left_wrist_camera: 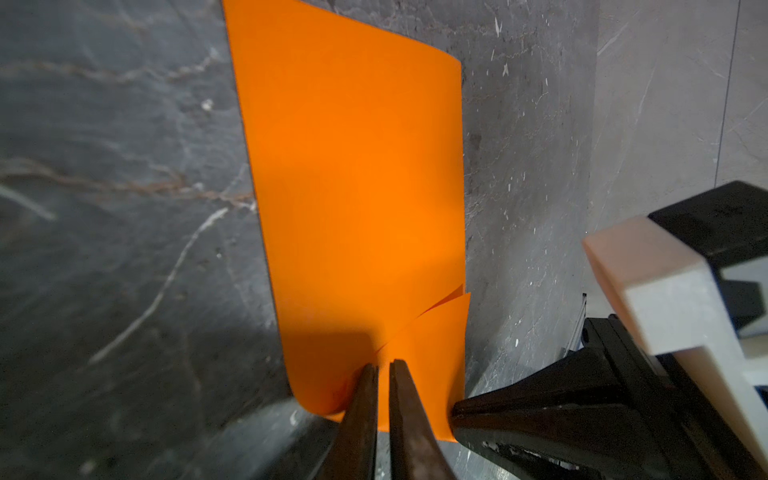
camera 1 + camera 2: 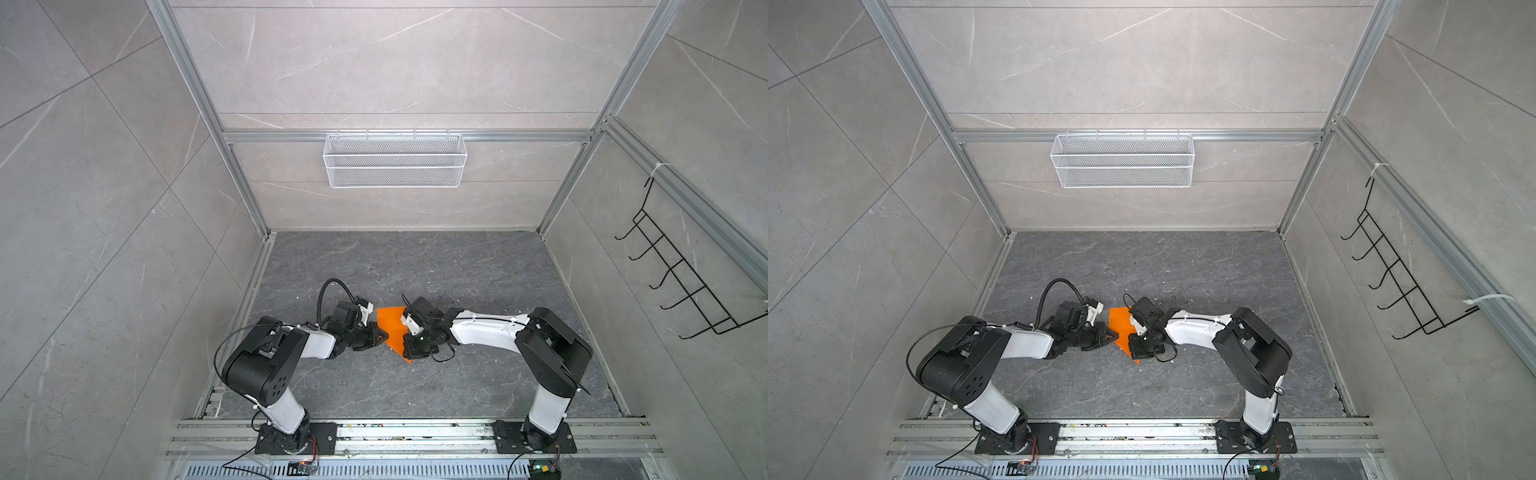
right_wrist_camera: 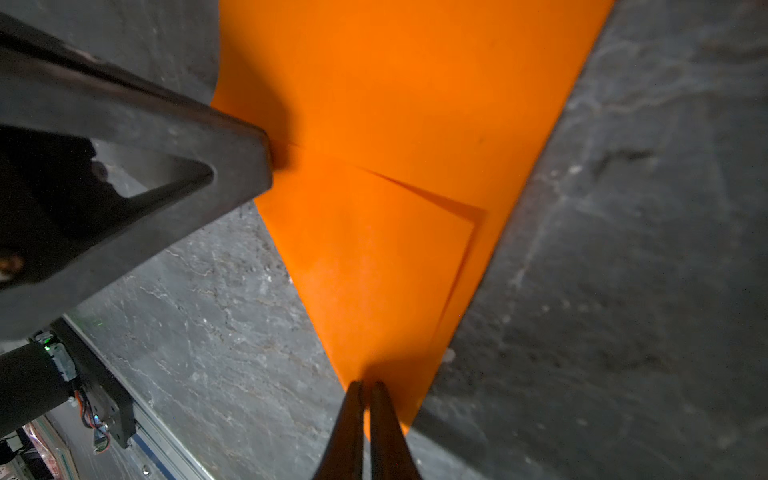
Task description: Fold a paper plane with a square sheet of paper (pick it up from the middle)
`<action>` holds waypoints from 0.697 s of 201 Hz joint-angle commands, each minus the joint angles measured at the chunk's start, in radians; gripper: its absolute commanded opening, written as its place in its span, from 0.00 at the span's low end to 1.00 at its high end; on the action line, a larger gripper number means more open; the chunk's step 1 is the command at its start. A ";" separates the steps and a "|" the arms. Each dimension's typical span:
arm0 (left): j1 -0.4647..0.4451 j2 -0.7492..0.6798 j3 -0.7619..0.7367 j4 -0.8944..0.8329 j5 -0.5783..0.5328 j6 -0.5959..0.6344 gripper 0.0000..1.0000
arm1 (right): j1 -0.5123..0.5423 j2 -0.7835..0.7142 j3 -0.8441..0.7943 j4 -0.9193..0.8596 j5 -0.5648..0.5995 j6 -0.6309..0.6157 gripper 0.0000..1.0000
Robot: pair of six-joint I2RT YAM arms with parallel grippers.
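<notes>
The orange paper is well in front of the white basket. The left gripper is almost closed, pinching its edge. The right gripper pinches its pointy tip tight.

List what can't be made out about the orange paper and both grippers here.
- In both top views, the paper has its right side hidden under the right arm's wrist, and the folds are too small to read.
- In the left wrist view, the paper's far end is cut off by the frame edge. Fingers of the left gripper cover the pinched spot.
- In the right wrist view, fingers of the right gripper hide the paper's tip, so the layers held are unclear.
</notes>
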 commanded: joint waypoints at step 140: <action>0.025 0.101 -0.050 -0.006 -0.087 0.043 0.04 | 0.011 0.119 0.186 0.010 -0.027 0.006 0.05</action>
